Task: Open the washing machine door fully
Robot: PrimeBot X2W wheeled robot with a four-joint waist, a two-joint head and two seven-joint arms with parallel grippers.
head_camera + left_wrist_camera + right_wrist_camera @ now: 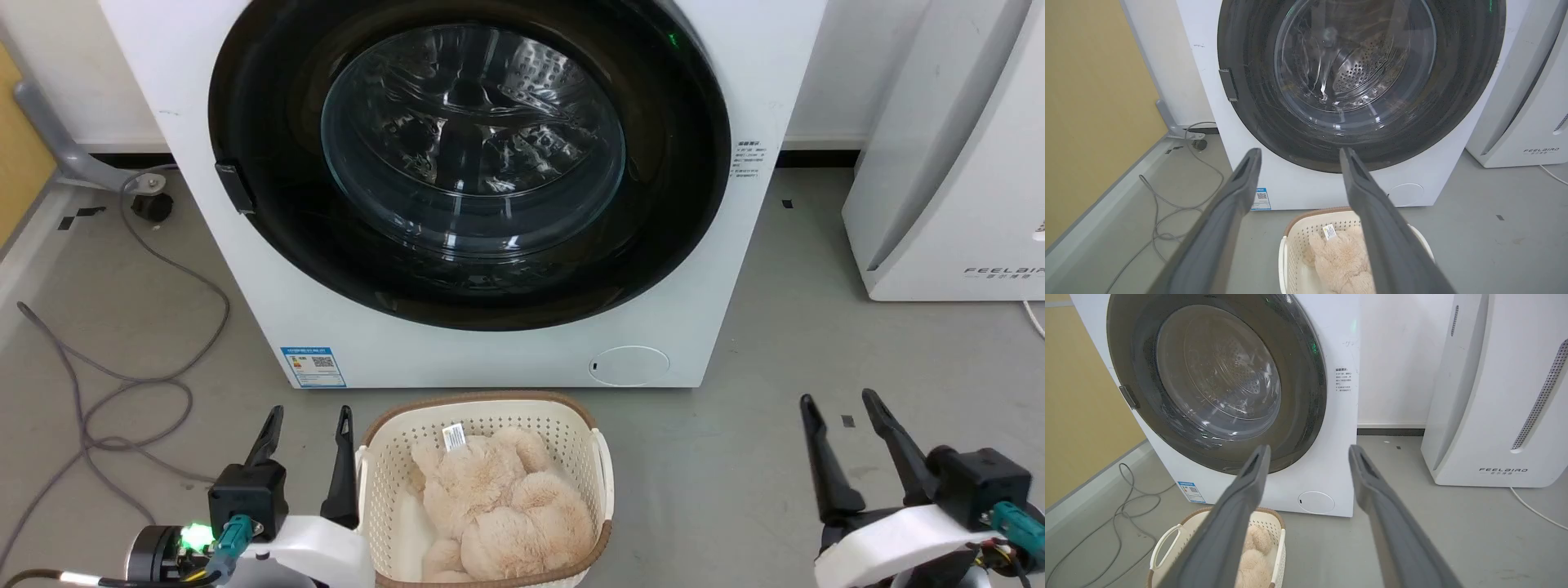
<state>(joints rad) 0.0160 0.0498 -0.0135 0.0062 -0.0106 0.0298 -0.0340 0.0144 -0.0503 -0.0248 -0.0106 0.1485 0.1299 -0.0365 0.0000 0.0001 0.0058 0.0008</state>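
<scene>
The washing machine (735, 98) stands straight ahead, white, with a blue sticker (313, 367) and a round cap (629, 365) low on its front. Its door (269, 106) lies flush against the front, a glossy black disc around a clear glass bowl (473, 139); a small dark latch tab (235, 188) sits at its left rim. My left gripper (313, 423) hangs open at the lower left, well short of the machine, nothing between its fingers. My right gripper (841, 408) is open and empty at the lower right. The door (1257, 102) and the door (1306, 396) also face both wrist cameras.
A cream basket (384, 457) holding a beige plush toy (506, 506) sits on the grey floor between my grippers, right before the machine. Grey cables (122, 384) trail on the left floor. A white FEELBIRD appliance (955, 163) stands at the right.
</scene>
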